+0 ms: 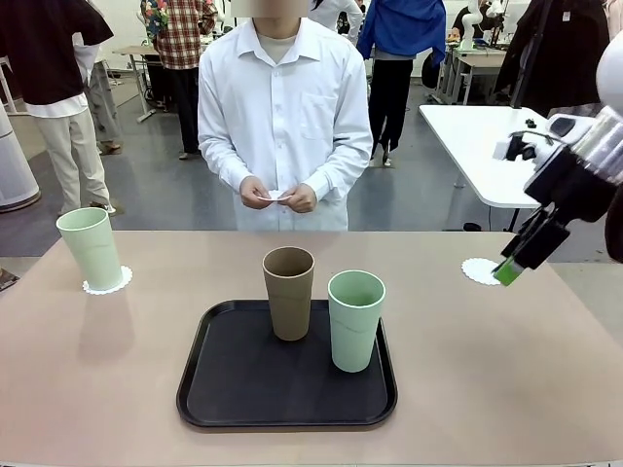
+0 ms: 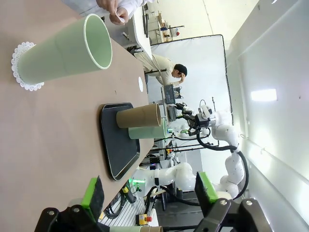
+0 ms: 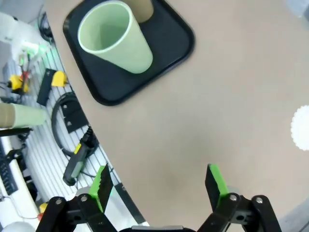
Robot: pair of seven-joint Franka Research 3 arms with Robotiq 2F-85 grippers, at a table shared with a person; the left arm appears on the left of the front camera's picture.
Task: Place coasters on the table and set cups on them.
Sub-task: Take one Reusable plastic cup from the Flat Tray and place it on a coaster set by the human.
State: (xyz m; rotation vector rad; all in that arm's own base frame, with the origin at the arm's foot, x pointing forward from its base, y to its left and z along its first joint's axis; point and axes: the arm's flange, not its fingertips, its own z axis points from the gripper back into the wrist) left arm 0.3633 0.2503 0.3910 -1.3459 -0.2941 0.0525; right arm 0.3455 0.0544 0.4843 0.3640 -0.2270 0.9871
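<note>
Where the left coaster (image 1: 126,280) lies, a cup (image 1: 90,248) stands

one cup (image 1: 90,248) on coaster (image 1: 118,283), two on tray (image 1: 234,389)

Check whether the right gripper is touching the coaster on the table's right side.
Apart. In the right wrist view, bare table separates the open right gripper from the coaster at the picture's edge.

Grey floor (image 1: 161,195), white side table (image 1: 477,141), bystanders (image 1: 185,44) behind
</note>
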